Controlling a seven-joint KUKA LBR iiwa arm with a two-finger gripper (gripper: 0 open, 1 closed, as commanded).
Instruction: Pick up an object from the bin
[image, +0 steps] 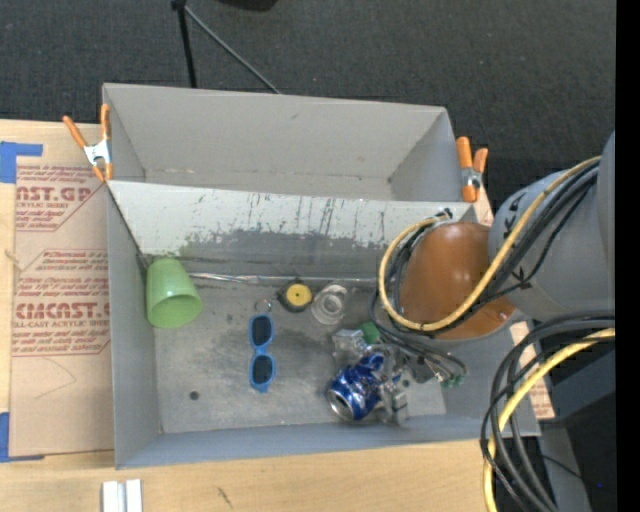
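Note:
My gripper (399, 384) is low in the bin's front right corner, under the arm's orange cover. Right against its left side lies a crushed blue drink can (354, 392) on the bin floor, and the two seem to touch. A crumpled clear plastic piece (350, 342) sits just behind the can. Farther back stands a small clear round cup (330, 303), with a yellow round disc (297, 296) to its left.
Blue toy sunglasses (261, 352) lie mid-floor, left of the can. A light green plastic cup (170, 293) lies on its side against the left wall. The arm and its cables cover the bin's right side.

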